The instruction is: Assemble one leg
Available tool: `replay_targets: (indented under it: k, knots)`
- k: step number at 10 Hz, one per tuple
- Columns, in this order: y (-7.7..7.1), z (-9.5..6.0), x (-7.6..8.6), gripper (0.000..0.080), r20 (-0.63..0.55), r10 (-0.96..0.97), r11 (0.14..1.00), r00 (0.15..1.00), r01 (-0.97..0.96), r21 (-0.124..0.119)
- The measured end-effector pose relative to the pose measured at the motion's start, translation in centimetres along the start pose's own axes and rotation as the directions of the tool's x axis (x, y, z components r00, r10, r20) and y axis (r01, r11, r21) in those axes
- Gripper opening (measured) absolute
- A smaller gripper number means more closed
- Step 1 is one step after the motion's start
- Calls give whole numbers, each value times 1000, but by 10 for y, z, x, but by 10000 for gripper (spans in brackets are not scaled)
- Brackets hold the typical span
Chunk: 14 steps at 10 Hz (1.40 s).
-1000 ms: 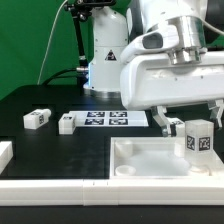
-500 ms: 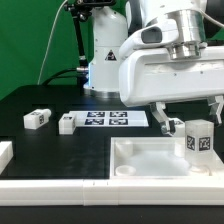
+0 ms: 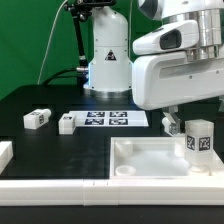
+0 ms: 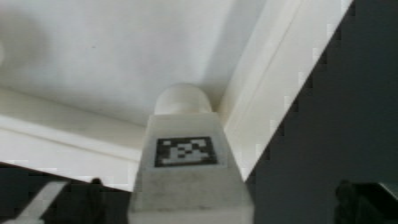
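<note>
One leg (image 3: pixel 198 138) stands upright in the near right corner of the large white panel (image 3: pixel 150 160), its marker tag facing the camera. My gripper (image 3: pixel 195 108) hangs just above it, open, not touching it. In the wrist view the leg (image 4: pixel 187 150) rises between the two spread dark fingers (image 4: pixel 54 200), with a gap on each side, and the panel (image 4: pixel 107 60) lies beneath. Two more legs (image 3: pixel 37 118) (image 3: pixel 67 123) lie on the black table at the exterior view's left. Another leg (image 3: pixel 172 125) sits behind the panel.
The marker board (image 3: pixel 107 119) lies flat behind the panel. A white part (image 3: pixel 5 152) shows at the exterior view's left edge. A white bar (image 3: pixel 60 190) runs along the front. The robot base (image 3: pixel 108 60) stands at the back.
My gripper has risen and shifted toward the exterior view's right. The upright leg has stayed in place on the panel.
</note>
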<state>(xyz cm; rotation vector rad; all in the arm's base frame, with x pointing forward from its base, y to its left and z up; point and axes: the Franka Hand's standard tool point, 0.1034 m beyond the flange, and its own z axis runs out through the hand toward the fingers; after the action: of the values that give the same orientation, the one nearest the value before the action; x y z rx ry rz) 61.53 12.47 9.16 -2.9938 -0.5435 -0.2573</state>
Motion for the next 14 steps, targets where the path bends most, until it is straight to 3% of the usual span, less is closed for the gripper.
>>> replay_targets:
  k: [4, 8, 10, 11, 12, 14]
  knots:
    - [8, -1, 9, 649, -62, 118, 993, 991, -120, -14]
    - [12, 2, 9, 649, -66, 115, 993, 991, -117, -16]
    - [11, 5, 7, 427, -62, 109, 994, 992, -110, -15]
    - [11, 5, 7, 427, -62, 109, 994, 992, -110, -15]
    - [11, 5, 7, 291, -62, 110, 994, 992, -111, -16]
    - [11, 5, 7, 291, -62, 130, 991, 990, -131, -14]
